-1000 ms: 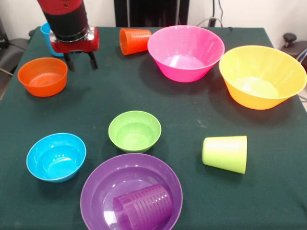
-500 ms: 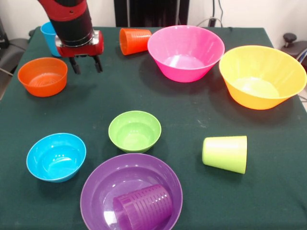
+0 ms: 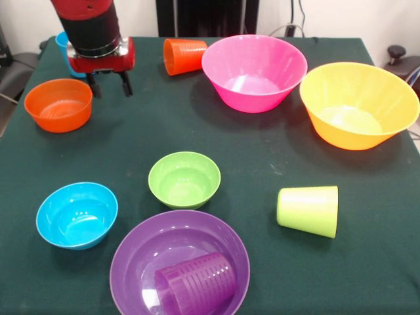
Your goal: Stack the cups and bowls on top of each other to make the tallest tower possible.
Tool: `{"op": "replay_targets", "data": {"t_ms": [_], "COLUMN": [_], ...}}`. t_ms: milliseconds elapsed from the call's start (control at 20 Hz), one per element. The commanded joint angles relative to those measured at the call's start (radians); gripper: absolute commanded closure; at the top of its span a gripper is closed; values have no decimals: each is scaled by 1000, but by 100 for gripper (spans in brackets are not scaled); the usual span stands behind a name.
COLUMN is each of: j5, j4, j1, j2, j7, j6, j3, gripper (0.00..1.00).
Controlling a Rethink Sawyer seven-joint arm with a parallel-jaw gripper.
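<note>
While the arm hangs over the counter (image 3: 197,125):
Tool (image 3: 109,84): fingers spread apart, holding nothing.
Orange bowl (image 3: 58,104): just beside tool.
Blue cup (image 3: 64,46): behind arm, near tool.
Orange cup (image 3: 183,56): on its side, near tool.

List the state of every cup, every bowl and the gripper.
gripper: open, empty
orange cup: on its side
lime cup: on its side
purple cup: on its side in purple bowl
blue cup: mostly hidden
other bowls: upright, empty
</note>
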Motion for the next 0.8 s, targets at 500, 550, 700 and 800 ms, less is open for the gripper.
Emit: {"op": "replay_targets", "data": {"t_ms": [500, 550, 700, 800], "j5": [-51, -54, -65, -71], "j4": [-7, -8, -18, -30], "j1": [43, 41, 38, 41], "j2": [-37, -33, -8, 9], "j7": [-119, -120, -122, -117], "j6": [59, 54, 30, 16], "j3": [61, 61, 62, 60], "gripper": [0, 0, 0, 0]}}
